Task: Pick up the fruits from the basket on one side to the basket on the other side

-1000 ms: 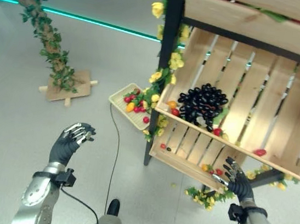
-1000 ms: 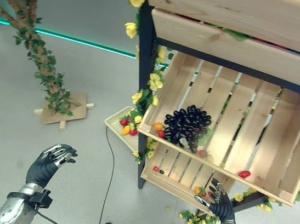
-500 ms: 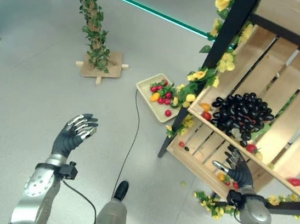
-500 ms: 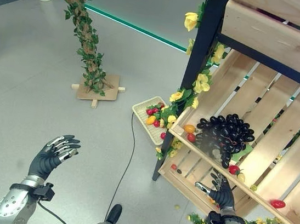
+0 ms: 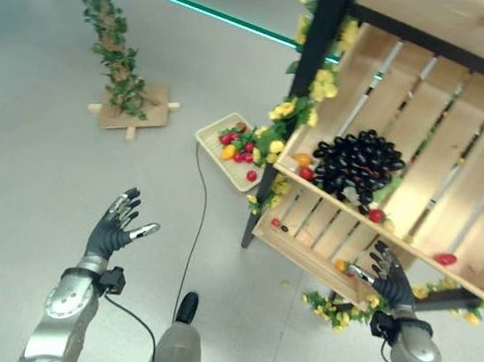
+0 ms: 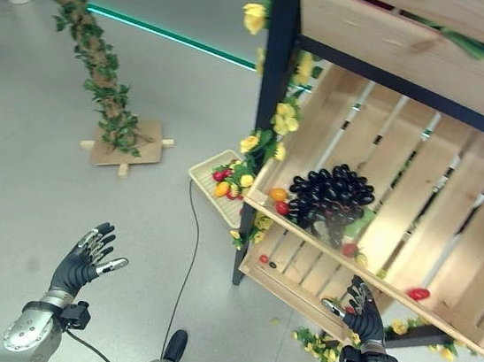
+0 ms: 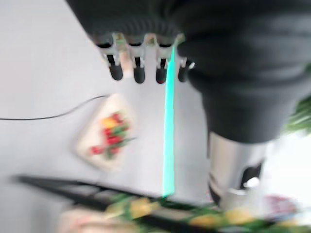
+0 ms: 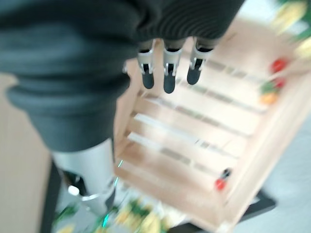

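Between the earlier frame and now the whole scene has shifted, so the camera has moved; the left hand (image 5: pixel 115 227) has also spread its fingers from a loose curl to straight and splayed, holding nothing, raised over the grey floor (image 5: pixel 29 171). No writing can be read anywhere. At the front edge of the lower wooden crate (image 5: pixel 305 243) the right hand (image 5: pixel 387 276) hovers, fingers straight and apart, empty. Small fruits (image 5: pixel 239 148) lie in the flat basket (image 5: pixel 208 151) on the floor beside the black shelf post (image 5: pixel 300 90). Dark grapes (image 5: pixel 356 163) and a few red fruits sit in the upper crate (image 5: pixel 443 145).
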Robot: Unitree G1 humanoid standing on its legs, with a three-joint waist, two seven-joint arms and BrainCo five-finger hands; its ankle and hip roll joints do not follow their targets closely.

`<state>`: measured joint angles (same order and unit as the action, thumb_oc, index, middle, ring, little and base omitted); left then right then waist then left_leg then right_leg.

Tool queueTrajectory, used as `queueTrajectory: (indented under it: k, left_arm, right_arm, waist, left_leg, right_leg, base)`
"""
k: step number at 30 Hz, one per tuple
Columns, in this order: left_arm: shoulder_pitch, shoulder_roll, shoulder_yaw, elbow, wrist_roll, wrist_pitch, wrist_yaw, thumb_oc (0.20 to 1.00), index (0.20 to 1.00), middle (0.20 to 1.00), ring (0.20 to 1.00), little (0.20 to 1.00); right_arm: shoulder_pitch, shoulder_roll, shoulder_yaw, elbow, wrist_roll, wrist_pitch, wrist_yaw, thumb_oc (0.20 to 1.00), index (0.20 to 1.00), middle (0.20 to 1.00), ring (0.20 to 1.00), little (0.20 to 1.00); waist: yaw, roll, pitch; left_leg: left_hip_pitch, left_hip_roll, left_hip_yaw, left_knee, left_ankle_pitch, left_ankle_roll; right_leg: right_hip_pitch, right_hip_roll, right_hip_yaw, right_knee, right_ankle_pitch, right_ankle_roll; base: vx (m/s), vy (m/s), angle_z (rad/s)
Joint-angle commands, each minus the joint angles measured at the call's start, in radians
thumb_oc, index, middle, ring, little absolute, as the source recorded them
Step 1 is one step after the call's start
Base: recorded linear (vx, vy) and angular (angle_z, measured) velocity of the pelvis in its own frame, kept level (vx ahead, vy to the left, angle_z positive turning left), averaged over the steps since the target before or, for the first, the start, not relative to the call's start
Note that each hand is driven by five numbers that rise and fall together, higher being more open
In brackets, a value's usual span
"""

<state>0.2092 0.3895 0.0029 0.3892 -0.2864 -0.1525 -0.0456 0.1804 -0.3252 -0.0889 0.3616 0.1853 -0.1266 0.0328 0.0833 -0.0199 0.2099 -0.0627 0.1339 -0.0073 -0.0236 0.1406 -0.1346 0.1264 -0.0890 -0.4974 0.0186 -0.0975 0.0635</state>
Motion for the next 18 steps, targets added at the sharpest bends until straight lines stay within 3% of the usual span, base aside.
queueTrajectory:
  k: [1, 5, 8, 9, 10, 12, 13, 18]
  left_arm:
    - [-0.033, -0.014, -0.005, 0.042, 0.059, -0.039, 0.026, 1.000, 1.000, 1.000, 1.000, 1.000]
    - [-0.031, -0.029, -0.006, 0.069, 0.037, -0.036, 0.034, 1.000, 1.000, 1.000, 1.000, 1.000]
    - [0.002, -0.016, -0.006, 0.004, 0.091, -0.053, 0.038, 1.000, 1.000, 1.000, 1.000, 1.000]
    - [0.003, -0.016, -0.006, 0.004, 0.091, -0.053, 0.038, 1.000, 1.000, 1.000, 1.000, 1.000]
    - [0.004, -0.018, 0.000, -0.009, 0.090, -0.063, 0.052, 1.000, 1.000, 1.000, 1.000, 1.000]
    - [0.003, -0.018, 0.000, -0.009, 0.090, -0.063, 0.052, 1.000, 1.000, 1.000, 1.000, 1.000]
    - [-0.001, -0.022, 0.009, -0.027, 0.078, -0.072, 0.065, 1.000, 1.000, 1.000, 1.000, 1.000]
    - [-0.011, -0.015, 0.009, -0.069, 0.067, -0.078, 0.064, 1.000, 1.000, 1.000, 1.000, 1.000]
  right_arm:
    - [-0.003, -0.073, 0.013, -0.035, -0.042, -0.038, -0.026, 1.000, 1.000, 1.000, 1.000, 1.000]
    - [-0.007, -0.070, 0.017, -0.013, -0.048, -0.038, -0.037, 1.000, 1.000, 1.000, 1.000, 1.000]
    - [0.015, -0.067, 0.006, -0.015, -0.055, -0.035, -0.031, 1.000, 1.000, 1.000, 1.000, 1.000]
    - [0.016, -0.067, 0.006, -0.016, -0.055, -0.035, -0.031, 1.000, 1.000, 1.000, 1.000, 1.000]
    - [0.013, -0.069, 0.005, -0.026, -0.050, -0.037, -0.033, 1.000, 1.000, 1.000, 1.000, 1.000]
    - [0.012, -0.069, 0.004, -0.027, -0.050, -0.037, -0.033, 1.000, 1.000, 1.000, 1.000, 1.000]
    - [0.006, -0.080, 0.004, -0.040, -0.052, -0.041, -0.030, 1.000, 1.000, 1.000, 1.000, 1.000]
    - [0.011, -0.081, -0.016, -0.081, -0.058, -0.044, -0.026, 1.000, 1.000, 1.000, 1.000, 1.000]
  waist:
    - [-0.044, 0.019, -0.032]
    - [-0.057, 0.021, -0.038]
    - [-0.090, 0.017, -0.056]
    - [-0.087, 0.017, -0.056]
    - [-0.084, 0.011, -0.058]
    - [-0.083, 0.010, -0.060]
    - [-0.066, 0.003, -0.056]
    - [-0.092, -0.006, -0.066]
  left_leg:
    - [-0.007, 0.017, 0.023, 0.076, -0.096, 0.007]
    - [-0.006, 0.014, 0.051, 0.079, -0.091, 0.024]
    - [0.030, 0.004, 0.110, 0.079, -0.127, 0.041]
    - [0.031, 0.004, 0.113, 0.079, -0.128, 0.041]
    - [0.029, -0.027, 0.070, 0.101, -0.160, 0.049]
    - [0.025, -0.028, 0.070, 0.101, -0.157, 0.050]
    - [0.026, -0.109, -0.061, 0.152, -0.227, 0.063]
    - [0.021, -0.160, -0.081, 0.183, -0.259, 0.090]
  right_leg:
    - [-0.032, 0.012, 0.018, 0.052, -0.127, -0.023]
    - [-0.043, 0.005, 0.037, 0.038, -0.086, -0.014]
    - [-0.058, -0.004, 0.136, -0.009, -0.031, 0.017]
    - [-0.058, -0.004, 0.138, -0.009, -0.030, 0.017]
    - [-0.072, -0.009, 0.195, -0.022, -0.012, 0.026]
    - [-0.075, -0.010, 0.196, -0.023, -0.009, 0.027]
    - [-0.088, -0.013, 0.265, -0.001, -0.006, 0.028]
    - [-0.113, -0.022, 0.307, 0.033, -0.001, 0.045]
  base:
    - [0.01, 0.060, -0.67]
    - [-0.03, 0.076, -0.48]
    - [0.03, 0.090, -0.52]
    - [0.04, 0.127, -0.85]
    - [0.01, 0.069, -0.65]
    - [0.02, 0.055, -0.80]
    - [0.03, 0.042, -0.79]
    - [0.03, 0.094, -0.55]
